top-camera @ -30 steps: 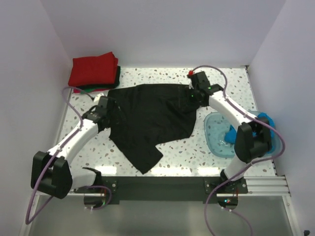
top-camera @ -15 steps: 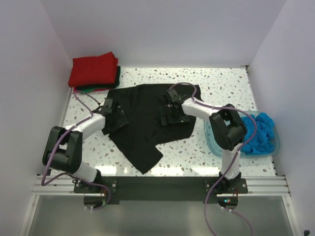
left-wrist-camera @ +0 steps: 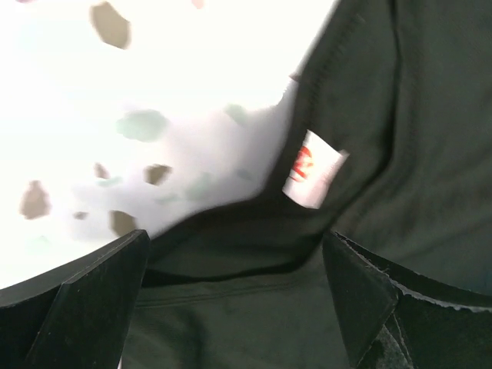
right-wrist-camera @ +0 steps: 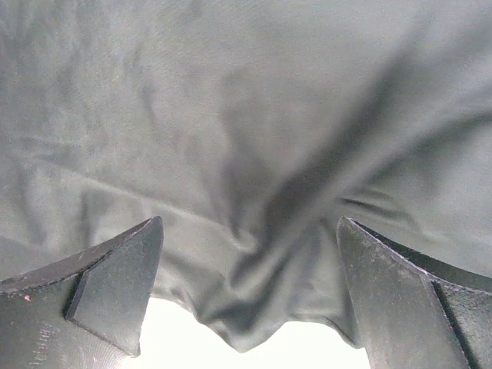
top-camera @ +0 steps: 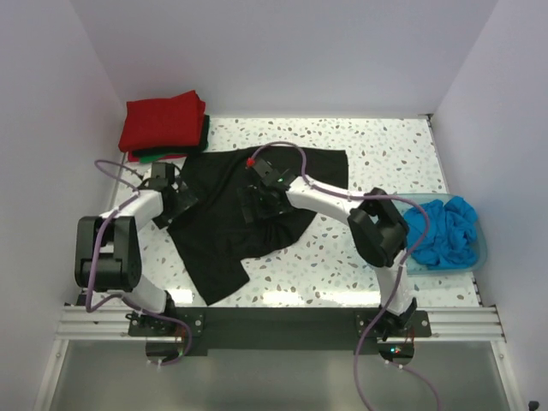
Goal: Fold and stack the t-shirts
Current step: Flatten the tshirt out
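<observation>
The fingers of the left gripper stood spread wide, grasping nothing, low over the collar of the black t-shirt, just beside its white label. The right gripper was equally released, straddling a wrinkle near the shirt's edge. The left arm was folded back sharply at the elbow, while the right reached far leftward across the table. The black t-shirt lay spread mostly flat mid-table. A folded red t-shirt lay on a green t-shirt in the far left corner, and blue t-shirts filled the tub.
</observation>
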`<state>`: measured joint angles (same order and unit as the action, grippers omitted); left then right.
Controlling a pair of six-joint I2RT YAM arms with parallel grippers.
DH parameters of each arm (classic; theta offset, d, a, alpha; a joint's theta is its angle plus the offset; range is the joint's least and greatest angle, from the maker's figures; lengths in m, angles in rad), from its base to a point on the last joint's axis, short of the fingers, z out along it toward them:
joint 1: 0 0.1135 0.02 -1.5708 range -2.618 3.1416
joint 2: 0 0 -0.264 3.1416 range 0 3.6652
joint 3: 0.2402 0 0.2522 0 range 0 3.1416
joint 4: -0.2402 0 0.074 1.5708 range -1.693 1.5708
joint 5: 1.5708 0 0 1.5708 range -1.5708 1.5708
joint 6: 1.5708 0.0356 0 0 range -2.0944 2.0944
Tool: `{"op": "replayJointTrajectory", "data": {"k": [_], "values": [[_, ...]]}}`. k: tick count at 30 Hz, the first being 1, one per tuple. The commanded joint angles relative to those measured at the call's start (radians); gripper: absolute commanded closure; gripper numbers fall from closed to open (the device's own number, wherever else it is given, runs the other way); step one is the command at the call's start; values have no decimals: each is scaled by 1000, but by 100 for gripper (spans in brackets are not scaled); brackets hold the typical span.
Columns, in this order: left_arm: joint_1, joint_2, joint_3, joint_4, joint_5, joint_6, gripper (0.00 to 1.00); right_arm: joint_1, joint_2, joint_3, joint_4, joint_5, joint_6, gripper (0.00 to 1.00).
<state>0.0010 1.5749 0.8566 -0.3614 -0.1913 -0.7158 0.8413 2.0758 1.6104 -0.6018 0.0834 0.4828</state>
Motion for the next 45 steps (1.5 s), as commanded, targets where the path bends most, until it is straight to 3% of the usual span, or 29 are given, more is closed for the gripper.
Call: {"op": "replayJointTrajectory", "data": {"k": [1, 7, 12, 15, 23, 24, 26, 30, 33, 35, 36, 40, 45], "values": [[30, -44, 39, -37, -10, 27, 0, -54, -209, -68, -13, 116, 26, 1], [16, -223, -112, -39, 98, 4, 0, -186, -457, -403, 31, 133, 105, 1], [-212, -384, -252, -109, 73, -88, 0, -251, -528, -561, 97, 136, 112, 3], [-308, -455, -307, -165, 66, -175, 0, -289, -496, -534, 103, 150, 100, 12], [-328, -613, -432, -203, 119, -200, 0, -340, -353, -406, 152, 107, 63, 19], [-328, -607, -442, -188, 104, -200, 0, -340, -324, -402, 171, 99, 62, 20], [-328, -573, -433, -147, 82, -188, 0, -343, -271, -362, 133, 131, 65, 32], [-328, -415, -350, -126, 73, -160, 0, -343, -180, -293, 88, 179, 100, 33], [-328, -363, -338, -85, 82, -155, 0, -343, -174, -308, 131, 185, 109, 56], [-328, -346, -327, -79, 75, -155, 0, -343, -174, -307, 135, 196, 102, 79], [-328, -339, -323, -80, 57, -157, 0, -341, -178, -305, 134, 200, 96, 99], [-326, -334, -286, -119, -32, -163, 0, -340, -246, -287, 114, 203, 65, 100], [-320, -308, -242, -134, -92, -155, 0, -317, -260, -131, -7, 260, 30, 100]]}}
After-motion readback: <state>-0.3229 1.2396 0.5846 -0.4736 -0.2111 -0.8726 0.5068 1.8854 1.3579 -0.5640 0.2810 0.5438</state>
